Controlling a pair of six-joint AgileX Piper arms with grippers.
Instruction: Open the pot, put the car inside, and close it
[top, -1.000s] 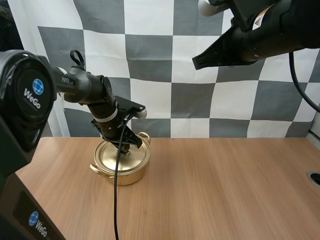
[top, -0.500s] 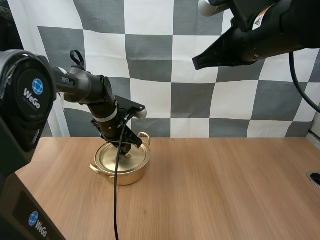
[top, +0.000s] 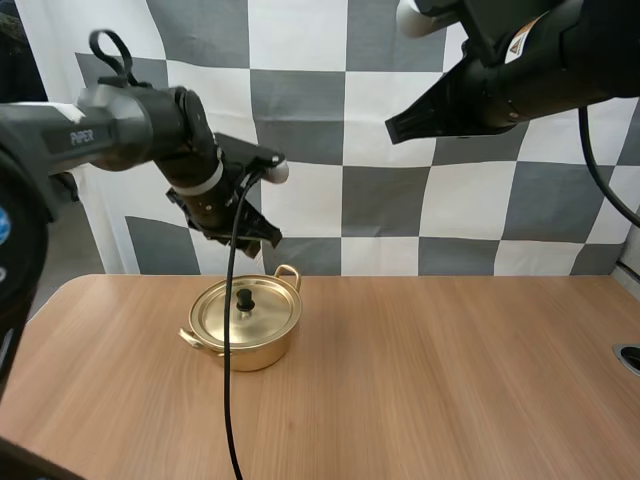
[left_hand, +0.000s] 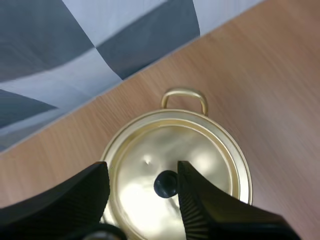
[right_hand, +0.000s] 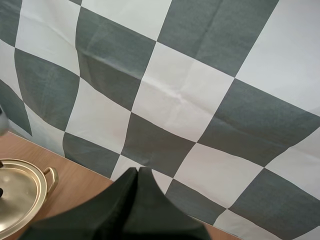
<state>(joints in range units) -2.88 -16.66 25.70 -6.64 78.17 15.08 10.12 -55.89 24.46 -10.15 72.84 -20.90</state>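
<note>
Aloft, left gripper (left_hand: 142, 170) spread, empty, over pot (top: 245, 352)

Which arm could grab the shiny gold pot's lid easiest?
Probably left: the left gripper hangs open right above the black knob of the round golden lid; the right gripper is shut, high and far away.

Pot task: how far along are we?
Done: unclear. The lid sits closed on the pot, so whether the car is inside cannot be told. In hand: nothing. The left end effector hangs open above the knob; the right end effector is shut, high over the table. Left: possibly every step, starting with lifting the lid.
</note>
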